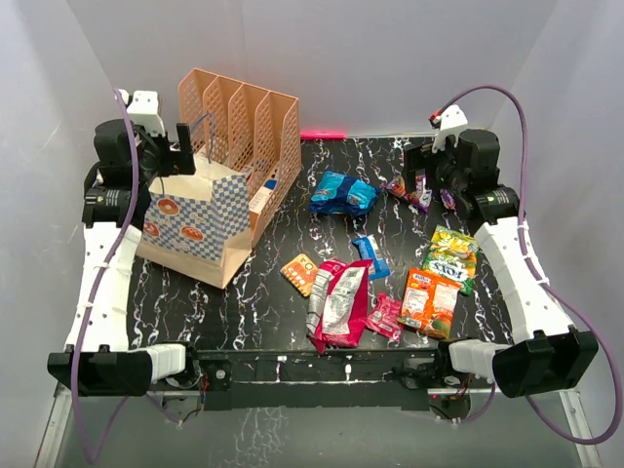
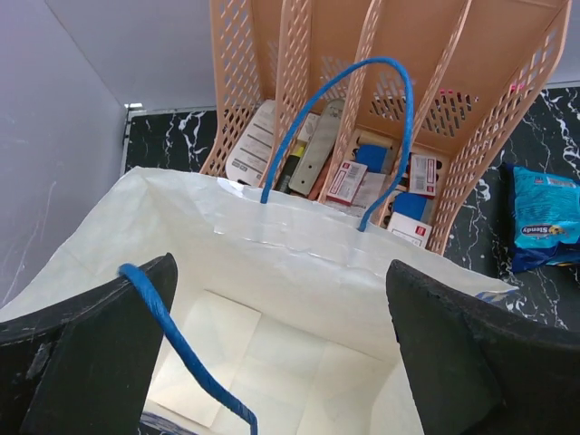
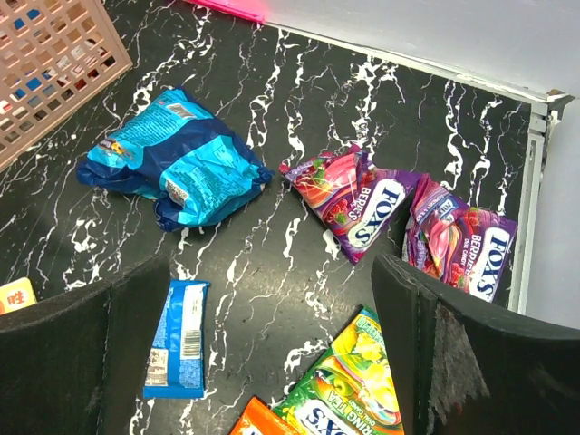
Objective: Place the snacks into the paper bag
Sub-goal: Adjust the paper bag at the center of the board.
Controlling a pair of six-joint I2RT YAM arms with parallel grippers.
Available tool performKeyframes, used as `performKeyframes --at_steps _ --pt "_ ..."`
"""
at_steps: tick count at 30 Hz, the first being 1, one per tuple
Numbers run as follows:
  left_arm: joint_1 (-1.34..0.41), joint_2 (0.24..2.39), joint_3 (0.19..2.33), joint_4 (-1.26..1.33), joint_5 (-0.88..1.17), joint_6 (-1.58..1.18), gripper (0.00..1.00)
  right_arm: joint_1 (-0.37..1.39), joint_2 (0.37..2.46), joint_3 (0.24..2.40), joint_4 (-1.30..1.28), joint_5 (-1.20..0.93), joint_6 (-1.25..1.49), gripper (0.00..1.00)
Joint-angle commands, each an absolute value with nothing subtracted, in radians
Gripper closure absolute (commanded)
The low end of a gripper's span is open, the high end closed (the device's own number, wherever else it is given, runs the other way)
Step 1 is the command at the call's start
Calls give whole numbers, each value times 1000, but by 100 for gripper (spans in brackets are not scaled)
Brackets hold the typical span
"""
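Note:
The paper bag stands upright and open at the left, white inside and empty. My left gripper is open just above its mouth; the near blue handle lies against the left finger. The snacks lie on the black table: a big blue packet, a small blue bar, a magenta-silver packet, a small orange one, a pink one, an orange one, a green-yellow one and purple ones. My right gripper is open and empty above the table, beside the purple packets.
A peach perforated file rack with small boxes in it stands right behind the bag. White walls close in the table at the back and sides. The right table edge lies just past the purple packets.

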State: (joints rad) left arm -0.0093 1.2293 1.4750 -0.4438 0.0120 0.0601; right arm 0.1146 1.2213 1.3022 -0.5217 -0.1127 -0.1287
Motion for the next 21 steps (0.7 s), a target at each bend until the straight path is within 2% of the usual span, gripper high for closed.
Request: performKeyframes --at_steps 1,14,21 --pt "-18 1224 1543 -477 24 60 2 126 1203 1360 -453 -88 -107 2" --pt "-23 1189 1566 -536 -15 62 2 136 1218 1388 -423 -108 -108 2" --pt "-25 1159 1613 -681 -87 99 2 142 1232 1391 -407 -129 -114 2"
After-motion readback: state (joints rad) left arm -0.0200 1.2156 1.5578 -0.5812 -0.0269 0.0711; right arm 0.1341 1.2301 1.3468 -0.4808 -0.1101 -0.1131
